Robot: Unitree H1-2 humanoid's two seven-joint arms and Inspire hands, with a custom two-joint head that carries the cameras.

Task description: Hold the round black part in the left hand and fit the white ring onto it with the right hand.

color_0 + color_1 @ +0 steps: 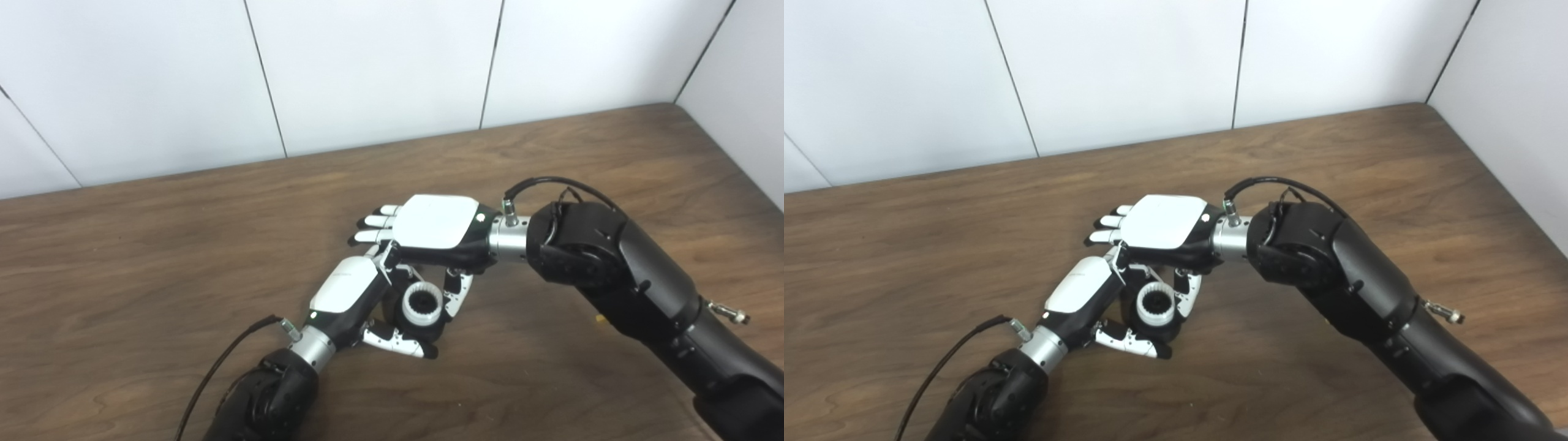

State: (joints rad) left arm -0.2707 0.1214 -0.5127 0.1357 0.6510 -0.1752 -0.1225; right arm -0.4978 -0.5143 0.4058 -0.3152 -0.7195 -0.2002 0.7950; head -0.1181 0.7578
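Observation:
The white toothed ring (422, 304) sits on top of the round black part (436, 331), just above the wooden table (184, 257). My left hand (350, 293) is shut around the black part, with its thumb (401, 344) wrapped under the front. My right hand (436, 222) hovers palm-down right above and behind the ring. Its thumb (458, 294) reaches down against the ring's right side, and one finger curls down behind the ring. Its other fingers (375, 228) point left. The same scene shows in the right eye view, with the ring (1156, 304) between both hands.
White wall panels (367, 73) stand along the table's far edge and at the right corner. A black cable (220, 367) runs from my left wrist. My right forearm (643, 288) lies across the right part of the table.

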